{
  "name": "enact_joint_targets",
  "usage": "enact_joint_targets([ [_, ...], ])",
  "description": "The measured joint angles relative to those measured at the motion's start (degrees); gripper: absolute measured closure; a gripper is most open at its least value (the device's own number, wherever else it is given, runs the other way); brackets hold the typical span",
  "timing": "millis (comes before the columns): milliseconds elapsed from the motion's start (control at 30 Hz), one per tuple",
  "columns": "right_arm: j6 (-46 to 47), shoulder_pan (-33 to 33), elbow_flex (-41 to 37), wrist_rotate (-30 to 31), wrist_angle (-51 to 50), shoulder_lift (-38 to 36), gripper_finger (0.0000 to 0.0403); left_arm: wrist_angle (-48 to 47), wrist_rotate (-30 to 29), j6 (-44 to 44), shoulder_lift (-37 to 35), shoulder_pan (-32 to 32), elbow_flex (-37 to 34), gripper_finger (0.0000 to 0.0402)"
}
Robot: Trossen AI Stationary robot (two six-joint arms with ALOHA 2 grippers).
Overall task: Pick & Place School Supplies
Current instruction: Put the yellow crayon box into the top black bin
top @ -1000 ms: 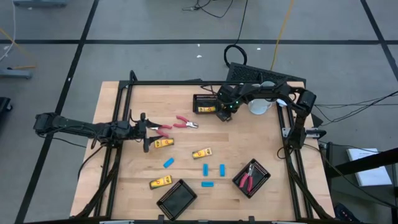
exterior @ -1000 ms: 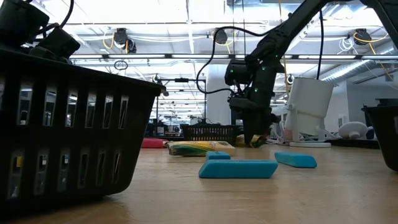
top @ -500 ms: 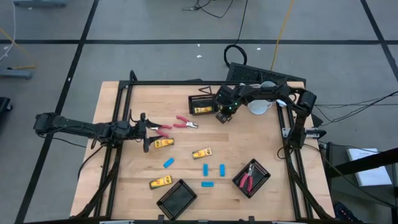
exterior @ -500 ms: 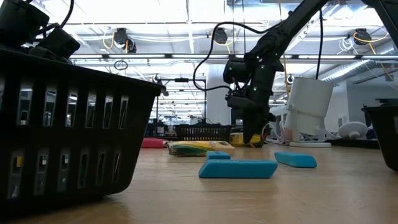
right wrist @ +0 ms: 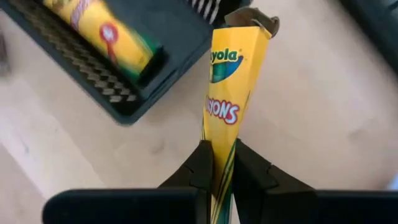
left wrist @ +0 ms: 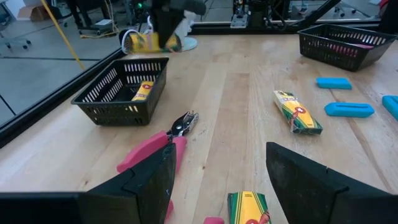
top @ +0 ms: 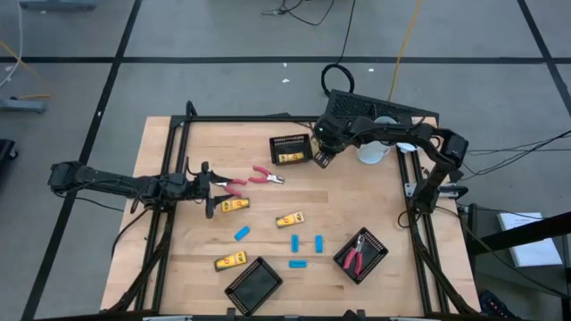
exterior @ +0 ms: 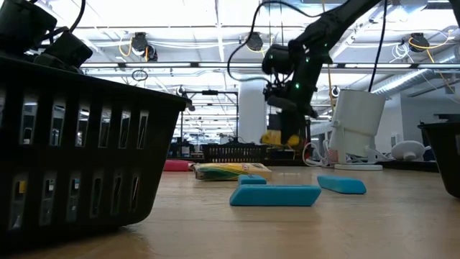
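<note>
The wooden table (top: 357,209) carried 3 black mesh trays. The tray at the far side (top: 291,150) held 1 yellow crayon box (top: 286,158); the tray near the right front (top: 361,253) held red-handled pliers (top: 355,254); the tray at the front edge (top: 253,284) showed nothing inside from above. A white jug (top: 373,152) stood near the far right.

The right arm reached over the far part of the table, its right tool (right wrist: 219,167) closed narrow on a yellow crayon box (right wrist: 224,112), lifted off the table just beside the far tray. In the low view that box (exterior: 275,137) hung in the air above the surface.

The left arm lay low along the left side, its left tool (top: 212,188) spread wide and holding nothing, with another pair of red-handled pliers (top: 258,177) just beyond its fingers.

3 more yellow crayon boxes lay loose: 1 by the left tool (top: 235,205), 1 mid-table (top: 290,218), 1 near the front (top: 231,261).

4 blue pieces lay between them: (top: 242,233), (top: 295,242), (top: 318,242), (top: 297,264).
</note>
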Motion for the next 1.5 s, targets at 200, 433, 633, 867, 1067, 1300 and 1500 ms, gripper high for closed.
enact_joint_targets([
  [200, -3.92, 0.02, 3.62, 0.65, 2.33, -0.44, 0.0380, 0.17, -0.02, 0.02, 0.00, 0.00, 0.00, 0.0151],
  [433, -7.66, 0.46, 7.00, -3.68, 8.27, 2.82, 0.0380, 0.43, -0.02, 0.08, 0.00, 0.00, 0.00, 0.0151],
  [633, -8.21, 0.98, 7.70, -8.60, 11.57, 7.10, 0.0380, 0.45, 0.03, 0.11, 0.00, 0.00, 0.00, 0.0151],
  [867, -8.74, 1.33, 7.65, -12.57, 11.67, 10.09, 0.0380, 0.43, 0.03, 0.15, 0.00, 0.00, 0.00, 0.0151],
  [1067, -7.56, 1.06, 7.70, -15.32, 6.63, 10.77, 0.0380, 0.46, 0.03, 0.11, 0.00, -0.01, 0.00, 0.0151],
  [1300, -5.86, 1.19, 7.70, -15.56, -3.06, 10.75, 0.0380, 0.52, 0.03, 0.11, 0.00, -0.01, 0.00, 0.0151],
  [1500, -5.37, 2.91, 7.70, -19.35, -6.60, 10.73, 0.0380, 0.50, 0.03, 0.09, 0.00, 0.00, 0.00, 0.0151],
])
